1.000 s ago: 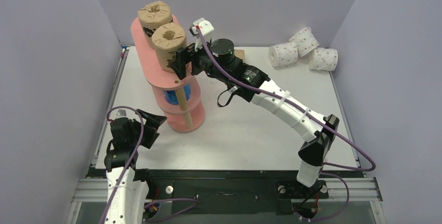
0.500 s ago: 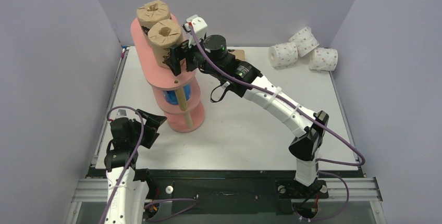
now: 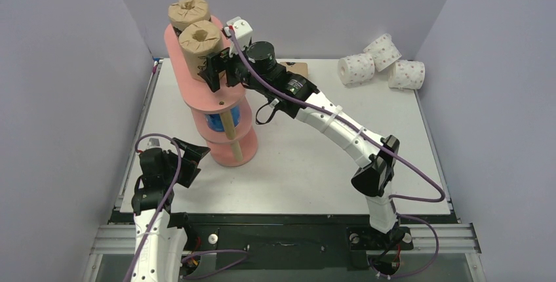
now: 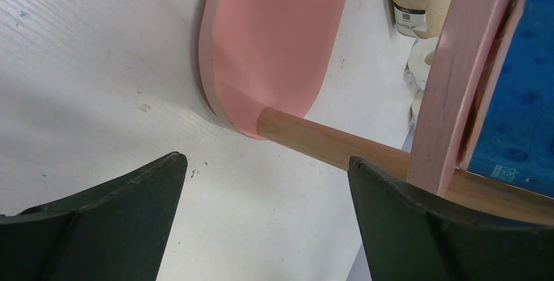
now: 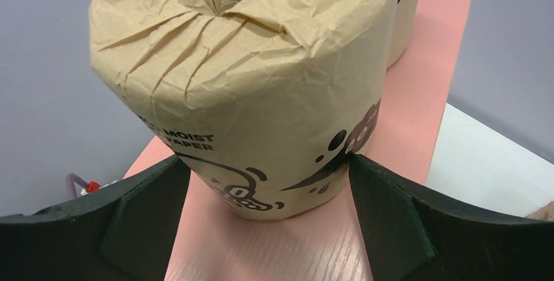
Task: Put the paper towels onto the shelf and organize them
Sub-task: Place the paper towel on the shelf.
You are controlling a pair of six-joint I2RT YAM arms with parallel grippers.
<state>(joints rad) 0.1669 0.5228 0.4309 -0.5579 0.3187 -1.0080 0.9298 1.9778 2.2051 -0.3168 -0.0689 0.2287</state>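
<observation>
On the top board of the pink shelf, at 11 o'clock in the overhead view, the front brown roll stands upright, its long axis vertical. The rear brown roll stands just behind it at 12 o'clock; whether the two touch cannot be told. The right gripper comes in from 4 o'clock, fingers spread wide and set against both flanks of the front brown roll near its base. Blue rolls show on the middle tier. Three white dotted rolls lie on the table at 2 o'clock, well apart from the shelf and nearer the right arm. The left gripper, jaws apart and empty, hangs at 7 o'clock beside the shelf's foot. Backing out toward 4 o'clock looks the likely next move.
</observation>
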